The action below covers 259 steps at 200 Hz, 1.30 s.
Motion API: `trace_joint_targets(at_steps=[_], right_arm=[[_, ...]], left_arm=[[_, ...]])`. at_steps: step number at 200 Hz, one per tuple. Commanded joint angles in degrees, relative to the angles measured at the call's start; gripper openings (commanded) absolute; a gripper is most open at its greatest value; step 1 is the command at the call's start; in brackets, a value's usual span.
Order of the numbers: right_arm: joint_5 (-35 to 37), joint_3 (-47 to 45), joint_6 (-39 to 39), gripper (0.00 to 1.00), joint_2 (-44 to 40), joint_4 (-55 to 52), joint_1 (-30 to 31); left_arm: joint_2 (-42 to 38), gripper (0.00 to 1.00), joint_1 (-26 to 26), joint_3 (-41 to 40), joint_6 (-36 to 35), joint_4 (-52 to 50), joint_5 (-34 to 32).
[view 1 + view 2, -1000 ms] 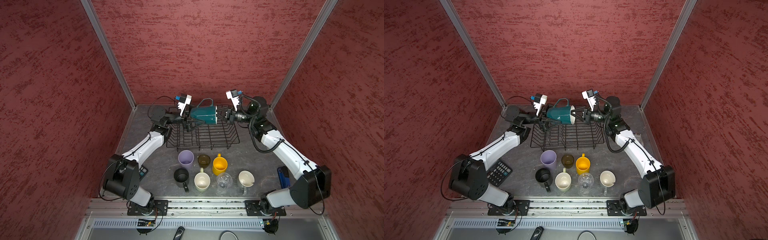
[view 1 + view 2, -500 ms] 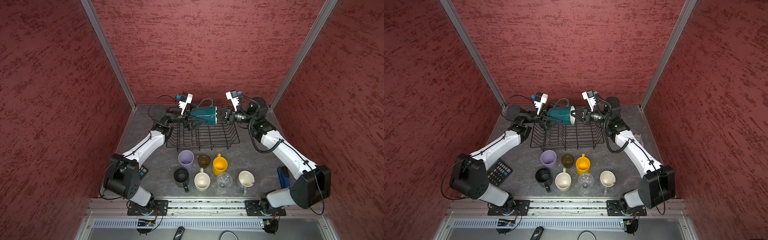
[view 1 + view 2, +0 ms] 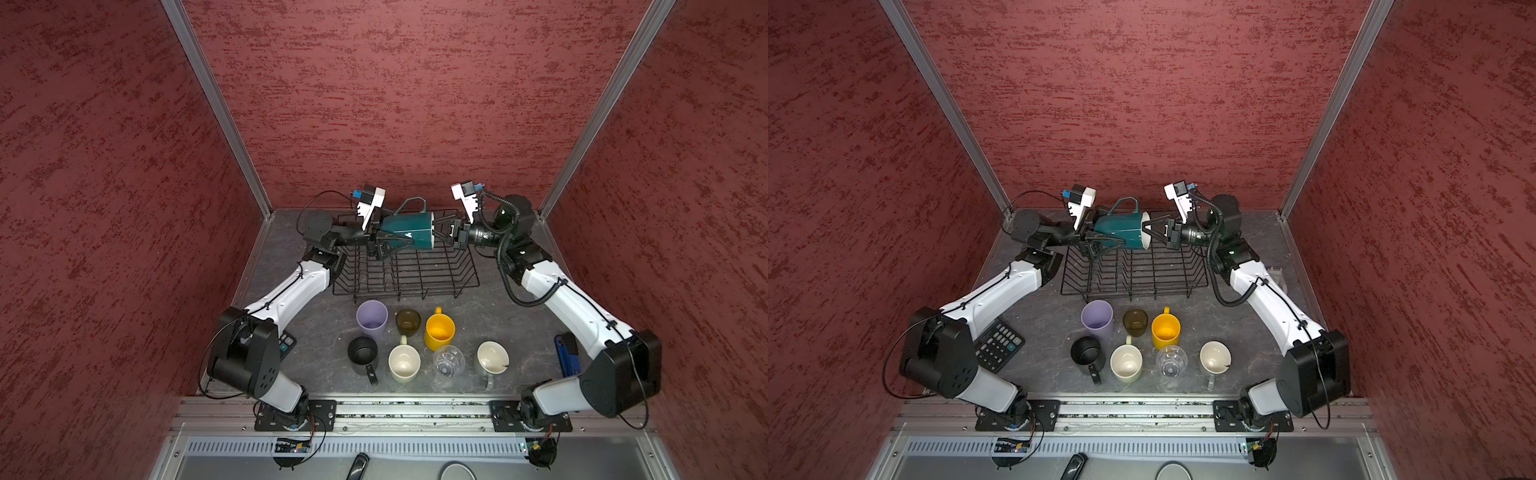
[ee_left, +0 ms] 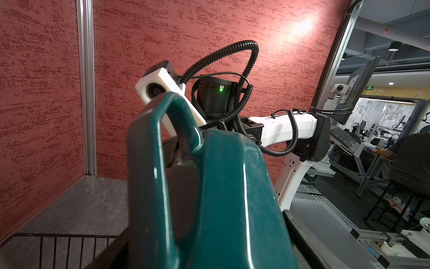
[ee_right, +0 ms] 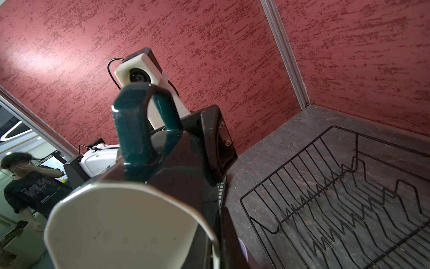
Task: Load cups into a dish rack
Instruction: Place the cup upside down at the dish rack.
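Note:
A teal mug (image 3: 409, 230) hangs on its side above the back of the black wire dish rack (image 3: 468, 266), handle up and white mouth towards the right arm. My left gripper (image 3: 399, 233) holds its base end, with fingers lying against both sides of the body (image 4: 232, 198). My right gripper (image 3: 436, 232) is shut on the mug's rim (image 5: 209, 228). In front of the rack stand a lilac tumbler (image 3: 372, 318), brown glass (image 3: 408, 321), yellow mug (image 3: 439, 330), black mug (image 3: 363, 353), cream mug (image 3: 404, 362), clear glass (image 3: 448, 360) and grey mug (image 3: 492, 358).
A calculator (image 3: 998, 345) lies on the table by the left arm's base. A blue object (image 3: 567, 357) lies by the right arm's base. Red walls close in the back and both sides. The rack (image 5: 337, 198) holds no cups.
My left gripper's fingers have closed in on the teal mug's base end. The mug and the right gripper have stayed where they were.

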State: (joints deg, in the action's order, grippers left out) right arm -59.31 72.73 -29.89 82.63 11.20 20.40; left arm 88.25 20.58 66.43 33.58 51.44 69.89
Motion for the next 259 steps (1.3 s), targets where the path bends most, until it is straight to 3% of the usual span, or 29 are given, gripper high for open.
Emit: trace_joint_targets(at_steps=[1,42,105,134,259], right_arm=[[-0.77,0.23,0.09,0.0,-1.0,4.35,0.69],[-0.64,0.04,0.15,0.0,-0.97,4.35,0.78],[-0.19,0.04,-0.08,0.0,-0.76,4.27,0.83],[0.15,0.04,-0.46,0.0,-0.89,4.04,0.82],[1.34,0.83,-0.03,0.29,-1.77,0.66,0.78]], left_arm=[[1.14,0.74,0.18,1.68,0.52,0.65,-1.84],[1.45,0.61,0.16,2.12,1.3,0.77,-1.86],[0.67,0.23,-0.17,1.78,1.73,0.94,-3.09],[0.11,0.0,-0.7,1.24,1.75,1.33,-4.58],[-2.02,0.0,-2.67,-2.13,1.92,6.21,-7.2]])
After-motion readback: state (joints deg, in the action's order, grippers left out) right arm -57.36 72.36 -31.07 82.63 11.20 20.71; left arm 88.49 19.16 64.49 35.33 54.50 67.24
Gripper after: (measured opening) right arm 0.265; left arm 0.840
